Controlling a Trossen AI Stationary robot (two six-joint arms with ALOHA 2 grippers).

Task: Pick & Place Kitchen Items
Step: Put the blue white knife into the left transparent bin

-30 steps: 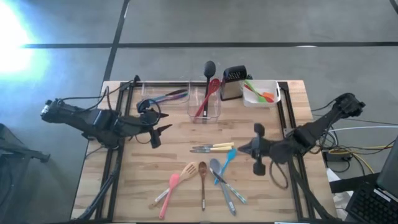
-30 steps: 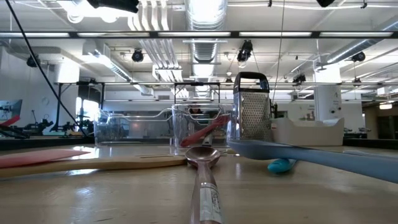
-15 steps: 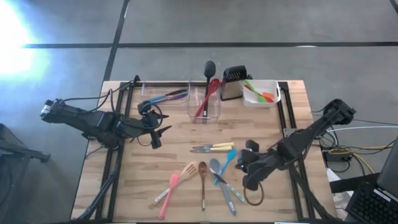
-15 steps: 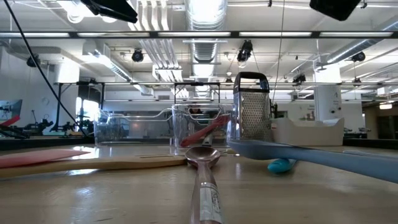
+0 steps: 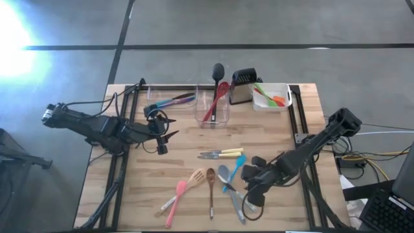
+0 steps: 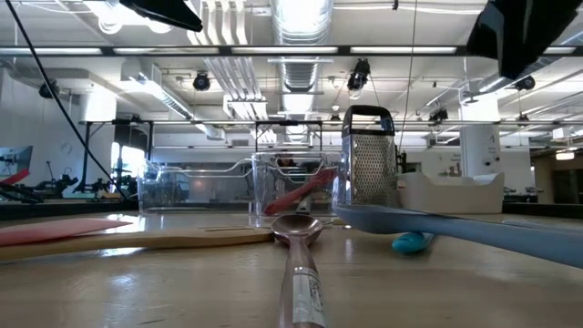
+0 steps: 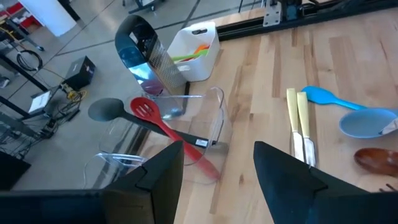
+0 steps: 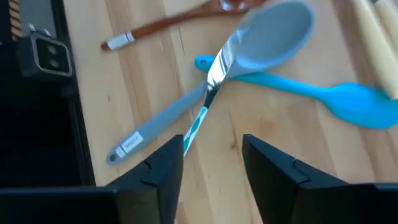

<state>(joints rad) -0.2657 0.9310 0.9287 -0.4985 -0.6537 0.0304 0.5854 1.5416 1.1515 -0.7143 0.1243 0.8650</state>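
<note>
Utensils spread on the counter (image 5: 297, 129), tubs along its far edge.
Two knives (image 5: 221, 154) lie behind the loose spoons (image 5: 223, 180); the grater (image 5: 242, 86) stands between two tubs (image 5: 212, 109), each holding utensils.

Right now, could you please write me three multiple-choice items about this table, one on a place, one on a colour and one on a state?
1. Where is the red slotted spatula?
A. In the clear tub
B. In the white tub
C. Flat on the table

2. What colour are the handles of the paired knives?
A. Green
B. Yellow
C. Black

3. How is the right claw?
A. Shut on the blue spoon
B. Shut and empty
C. Open above the grey spoon

Answers: 1 A, it leans in the clear tub beside the black ladle; 2 B, pale yellow in the high view; 3 C, its fingers stand apart, holding nothing.
</note>
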